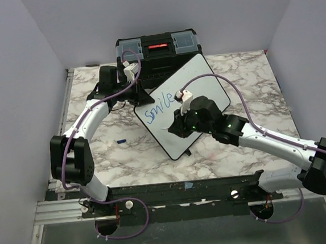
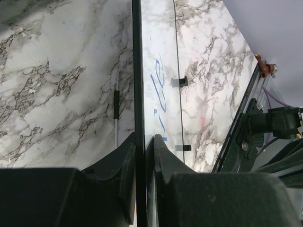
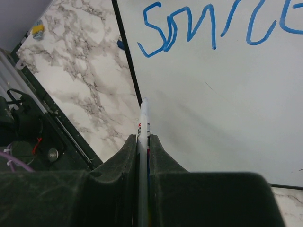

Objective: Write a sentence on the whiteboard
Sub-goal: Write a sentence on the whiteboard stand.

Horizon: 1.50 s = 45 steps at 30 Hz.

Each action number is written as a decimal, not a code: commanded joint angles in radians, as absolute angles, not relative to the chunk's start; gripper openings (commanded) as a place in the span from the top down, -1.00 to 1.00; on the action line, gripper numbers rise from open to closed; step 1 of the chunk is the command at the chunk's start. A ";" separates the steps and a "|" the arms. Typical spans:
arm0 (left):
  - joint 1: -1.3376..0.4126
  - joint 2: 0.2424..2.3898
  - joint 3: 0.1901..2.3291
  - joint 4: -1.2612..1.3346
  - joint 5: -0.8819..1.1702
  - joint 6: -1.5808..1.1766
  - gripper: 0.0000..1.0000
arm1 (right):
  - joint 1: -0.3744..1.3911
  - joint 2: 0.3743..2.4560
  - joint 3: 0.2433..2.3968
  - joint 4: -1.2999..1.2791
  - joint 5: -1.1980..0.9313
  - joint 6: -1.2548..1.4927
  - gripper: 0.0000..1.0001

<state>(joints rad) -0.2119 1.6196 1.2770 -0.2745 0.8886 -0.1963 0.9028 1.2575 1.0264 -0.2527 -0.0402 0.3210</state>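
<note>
The right claw (image 3: 143,139) is clamped on a white marker (image 3: 144,118), its two dark fingers pressed against the barrel on either side. The marker's tip points at the board (image 3: 213,104) just inside its left black rim. Whether the tip touches the white surface I cannot tell. Its wrist view shows the writing (image 3: 213,23) close up: one blue word, "Smile", in slanted letters above and to the right of the tip. The left claw (image 2: 142,142) is closed on the board's thin black rim, one finger on each face. Its wrist view catches the board almost edge-on, so the blue letters are only a foreshortened streak. Two small black feet (image 2: 180,81) stand along the far rim, a detail neither other view gives. Only the top view shows the whole layout. The board sits skewed in the middle of the marble worktop (image 1: 251,80), the left claw at its far-left edge and the right claw over its near half, below the word. A black toolbox (image 1: 156,49) stands just behind the board. A small blue piece (image 1: 120,140) lies on the worktop to the board's left.
</note>
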 commanded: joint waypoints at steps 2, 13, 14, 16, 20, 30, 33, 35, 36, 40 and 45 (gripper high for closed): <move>-0.211 1.573 1.279 -0.157 0.822 -0.138 1.00 | 0.918 1.309 1.049 -0.206 -0.005 0.329 0.99; -0.215 1.569 1.261 -0.141 0.803 -0.145 1.00 | 0.954 1.388 1.079 -0.184 0.104 0.330 0.99; -0.215 1.568 1.261 -0.142 0.800 -0.143 1.00 | 0.954 1.393 1.084 -0.181 0.106 0.330 0.99; -0.215 1.568 1.261 -0.149 0.792 -0.138 1.00 | 0.954 1.404 1.091 -0.176 0.115 0.328 0.99; -0.215 1.565 1.258 -0.149 0.795 -0.138 1.00 | 0.954 1.419 1.103 -0.163 0.125 0.324 0.99; -0.215 1.559 1.252 -0.144 0.798 -0.140 1.00 | 0.954 1.458 1.118 -0.159 0.090 0.315 0.99; -0.215 1.560 1.251 -0.143 0.800 -0.140 1.00 | 0.954 1.464 1.115 -0.156 0.073 0.318 0.99; -0.216 1.558 1.250 -0.141 0.800 -0.140 1.00 | 0.955 1.468 1.114 -0.158 0.061 0.319 0.99; -0.216 1.558 1.249 -0.141 0.800 -0.140 1.00 | 0.955 1.469 1.114 -0.161 0.057 0.318 0.99; -0.215 1.558 1.249 -0.139 0.804 -0.141 1.00 | 0.955 1.466 1.104 -0.167 0.039 0.322 0.99; -0.215 1.559 1.247 -0.137 0.803 -0.143 1.00 | 0.956 1.462 1.085 -0.176 0.018 0.332 0.99</move>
<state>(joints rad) -0.2138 1.6043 1.2499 -0.2478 0.8558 -0.2146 0.9501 1.4475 1.0931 -0.1730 0.0578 0.3229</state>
